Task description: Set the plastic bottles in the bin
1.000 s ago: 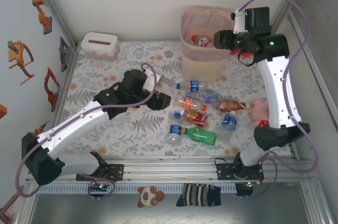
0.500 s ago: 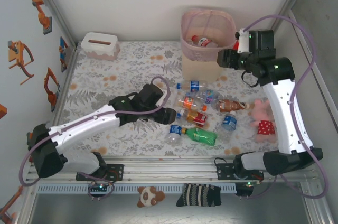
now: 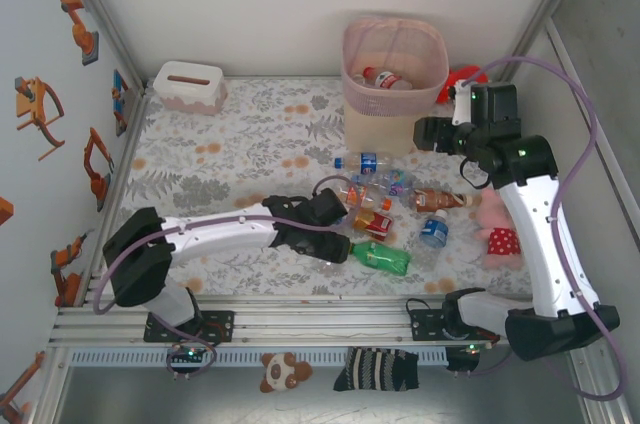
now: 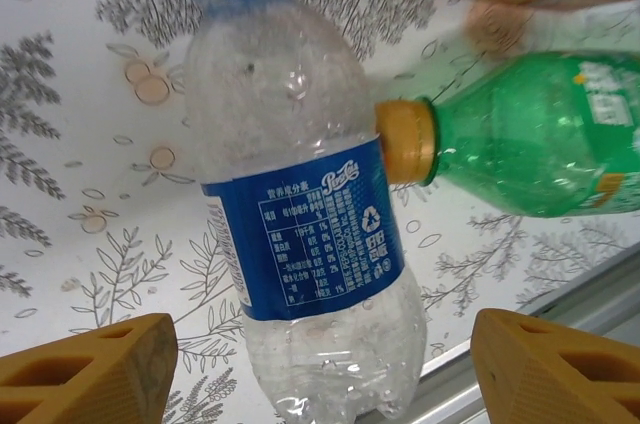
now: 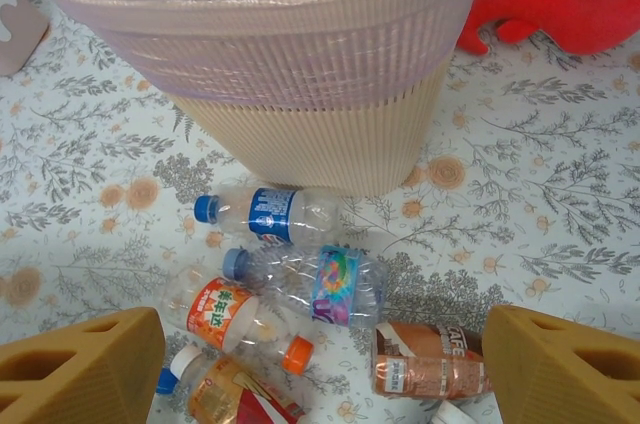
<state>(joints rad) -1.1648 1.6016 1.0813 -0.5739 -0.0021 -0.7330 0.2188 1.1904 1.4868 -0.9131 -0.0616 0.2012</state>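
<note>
Currently, your left gripper (image 4: 320, 369) stands apart astride a clear, dimpled blue-label bottle (image 4: 300, 214), seemingly untouched; right gripper (image 5: 320, 364) apart, empty. Loose plastic bottles (image 3: 366, 161) lie near of the ribbed, lattice-rimmed beige bin (image 3: 380, 124).

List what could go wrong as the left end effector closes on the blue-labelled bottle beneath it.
1. The yellow cap of the green plastic bottle sits against the clear plastic bottle with the blue label; closing the open left end effector may shove the green one or pinch it too.
2. The clear bottle lies on its side near the table's metal edge rail, so a glancing finger could roll it away.
</note>
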